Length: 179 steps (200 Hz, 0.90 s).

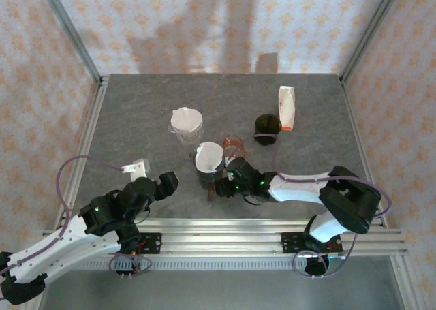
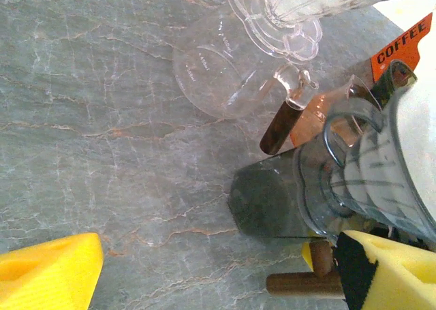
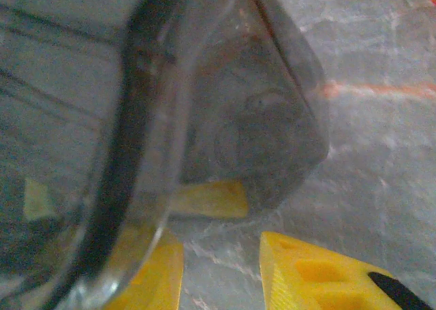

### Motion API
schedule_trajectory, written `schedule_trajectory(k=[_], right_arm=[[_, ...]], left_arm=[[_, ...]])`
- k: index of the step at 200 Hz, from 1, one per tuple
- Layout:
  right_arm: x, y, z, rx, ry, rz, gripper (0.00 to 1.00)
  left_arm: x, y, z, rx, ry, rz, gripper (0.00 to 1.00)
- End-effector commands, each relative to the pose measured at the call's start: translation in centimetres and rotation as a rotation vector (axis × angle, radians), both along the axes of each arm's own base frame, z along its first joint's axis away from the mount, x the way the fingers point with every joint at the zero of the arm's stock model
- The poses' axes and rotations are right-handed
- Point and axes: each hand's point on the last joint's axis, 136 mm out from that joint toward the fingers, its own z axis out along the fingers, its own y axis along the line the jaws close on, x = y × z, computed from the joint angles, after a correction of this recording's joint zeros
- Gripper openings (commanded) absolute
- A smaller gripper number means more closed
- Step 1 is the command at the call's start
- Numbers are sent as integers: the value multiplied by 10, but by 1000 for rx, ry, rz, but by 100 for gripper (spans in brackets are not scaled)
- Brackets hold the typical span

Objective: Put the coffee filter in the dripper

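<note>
Left wrist: left fingers [image 2: 48,272] wide, empty; right fingers [image 3: 327,279] half-closed at dripper [image 2: 340,180] (grip unclear); carafe [image 2: 211,71] near.

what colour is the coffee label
The label is orange with black letters, best seen from the left wrist.

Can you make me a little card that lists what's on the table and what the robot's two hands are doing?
table: grey, stone-look
smoky dripper: near the middle, on a dark jug
coffee filter: white, sitting in the smoky dripper
clear dripper: behind it, white paper inside too
coffee bag: lying down, back right
dark cup: beside the bag
left gripper: open, holding nothing
right gripper: right against the smoky glass; grip can't be told
</note>
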Motion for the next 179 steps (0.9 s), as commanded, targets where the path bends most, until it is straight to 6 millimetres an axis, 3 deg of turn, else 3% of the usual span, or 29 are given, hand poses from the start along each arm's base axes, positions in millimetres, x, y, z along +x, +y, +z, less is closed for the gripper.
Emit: schedule_trajectory(k=[1, 61, 125, 179], right_arm=[[14, 27, 17, 63, -62, 25, 34], [24, 51, 13, 66, -57, 22, 33], [29, 62, 5, 47, -43, -1, 32], [21, 46, 6, 13, -40, -34, 50]], left_arm=[[0, 14, 9, 12, -17, 53, 89], [-4, 28, 17, 0, -50, 92, 89], [-5, 30, 19, -8, -57, 97, 88], [0, 31, 44, 24, -106, 83, 89]])
